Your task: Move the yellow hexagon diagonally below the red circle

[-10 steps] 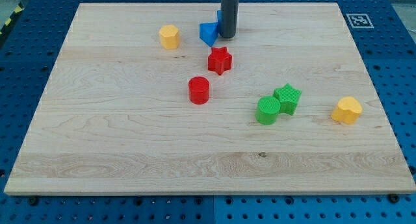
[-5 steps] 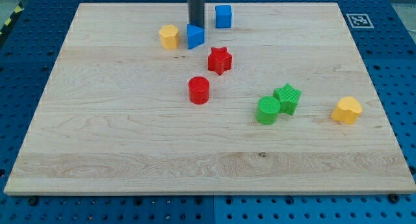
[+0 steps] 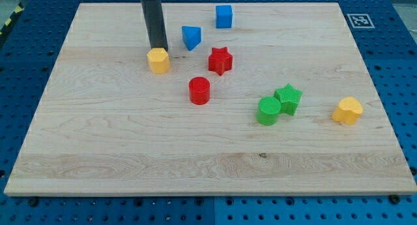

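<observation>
- Right — my tip (image 3: 157, 49) has swung left from the blue blocks in the last second and now sits against the far side of the yellow hexagon (image 3: 158, 60).
- The yellow hexagon has already shifted — nearer and slightly left of where it sat, so the push looks underway.
- It's now left of and a bit beyond the red circle (image 3: 199, 90); by my read it still needs to travel nearer, past the circle's level.
- Pincer: none on this rig, just the rod. Nothing held, only contact with the hexagon, so no open/closed state to tell.
- The blue triangle (image 3: 191, 37) also got nudged left and now sits clear.
- Rest of the table (image 3: 98, 153) unchanged: blue cube (image 3: 224, 16), red star (image 3: 220, 60).
</observation>
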You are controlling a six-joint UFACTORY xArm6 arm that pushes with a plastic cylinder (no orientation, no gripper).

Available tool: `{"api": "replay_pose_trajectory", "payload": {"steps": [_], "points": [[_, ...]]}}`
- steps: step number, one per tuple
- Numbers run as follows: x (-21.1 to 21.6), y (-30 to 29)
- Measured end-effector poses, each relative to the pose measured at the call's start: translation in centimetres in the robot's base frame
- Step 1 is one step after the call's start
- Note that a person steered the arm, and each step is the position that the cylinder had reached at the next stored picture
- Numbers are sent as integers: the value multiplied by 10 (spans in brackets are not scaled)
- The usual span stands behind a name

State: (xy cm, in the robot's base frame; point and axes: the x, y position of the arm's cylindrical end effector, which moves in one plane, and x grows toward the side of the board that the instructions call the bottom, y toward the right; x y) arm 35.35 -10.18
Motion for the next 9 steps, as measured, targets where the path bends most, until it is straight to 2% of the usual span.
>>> {"api": "replay_pose_trajectory", "payload": {"steps": [5, 7, 9], "points": [[158, 3], [188, -34], [207, -43]]}}
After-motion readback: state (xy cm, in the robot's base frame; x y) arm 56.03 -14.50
